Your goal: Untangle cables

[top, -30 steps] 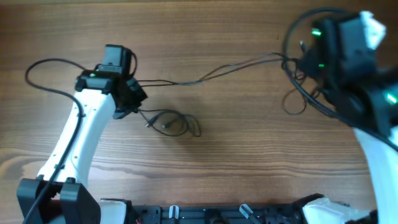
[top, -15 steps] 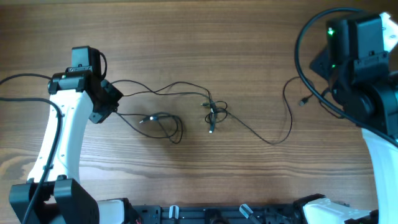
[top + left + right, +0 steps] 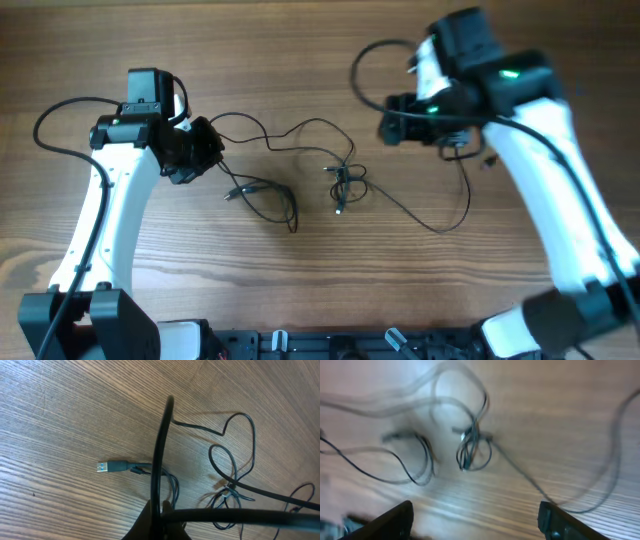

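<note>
Blurred cables (image 3: 472,445) lie tangled beyond the spread pincer (image 3: 475,519).

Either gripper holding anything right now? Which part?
Left gripper is shut on a thin cable, pinched along its cord, not at a plug. Right gripper is open, holding nothing.

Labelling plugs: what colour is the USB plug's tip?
Plug tip: blue. Best in left wrist view.

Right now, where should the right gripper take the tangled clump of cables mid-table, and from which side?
Probably pinch the clump at its crossing, descending from above with the right gripper open astride it: it lies flat on the table, clear of both arms.
</note>
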{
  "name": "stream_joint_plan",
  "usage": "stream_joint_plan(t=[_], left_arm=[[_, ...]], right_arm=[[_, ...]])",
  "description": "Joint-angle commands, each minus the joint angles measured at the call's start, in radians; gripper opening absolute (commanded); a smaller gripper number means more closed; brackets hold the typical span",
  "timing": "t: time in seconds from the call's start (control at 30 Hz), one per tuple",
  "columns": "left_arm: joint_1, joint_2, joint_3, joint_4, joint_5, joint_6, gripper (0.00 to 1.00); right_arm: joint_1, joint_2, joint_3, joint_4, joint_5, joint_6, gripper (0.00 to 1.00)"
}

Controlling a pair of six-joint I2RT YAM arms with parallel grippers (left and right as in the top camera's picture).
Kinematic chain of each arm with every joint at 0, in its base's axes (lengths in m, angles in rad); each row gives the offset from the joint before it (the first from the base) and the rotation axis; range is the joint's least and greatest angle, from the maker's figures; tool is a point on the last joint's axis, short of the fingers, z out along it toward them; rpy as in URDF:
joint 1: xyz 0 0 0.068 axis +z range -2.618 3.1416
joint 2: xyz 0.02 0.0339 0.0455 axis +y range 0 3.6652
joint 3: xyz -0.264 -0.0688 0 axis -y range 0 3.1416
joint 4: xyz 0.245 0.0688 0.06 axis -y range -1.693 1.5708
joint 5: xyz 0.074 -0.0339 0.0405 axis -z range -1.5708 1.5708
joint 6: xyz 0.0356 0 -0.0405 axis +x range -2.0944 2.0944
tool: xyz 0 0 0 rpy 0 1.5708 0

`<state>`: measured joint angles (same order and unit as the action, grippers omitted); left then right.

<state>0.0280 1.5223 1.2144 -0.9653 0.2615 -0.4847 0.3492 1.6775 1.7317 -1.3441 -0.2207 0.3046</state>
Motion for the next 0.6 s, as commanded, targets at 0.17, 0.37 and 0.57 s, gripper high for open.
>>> stream_joint_plan(t=[0.17,0.37,0.57], left_arm=[[-0.001,0.004,-0.005,-0.011,-0.027,-0.024,0.04],[-0.001,0.004,-0.005,-0.011,-0.027,-0.024,0.06],[-0.001,0.004,-0.005,-0.011,-0.027,-0.024,0.06]], right_arm=[[0.099,0.236,-0.198,0.182,-0.102,-0.069,0.85],[0.162,0.347,-0.212,0.196,-0.102,-0.038,0.91],[0.19,0.359,-0.262,0.206,-0.094,0.023,0.82]])
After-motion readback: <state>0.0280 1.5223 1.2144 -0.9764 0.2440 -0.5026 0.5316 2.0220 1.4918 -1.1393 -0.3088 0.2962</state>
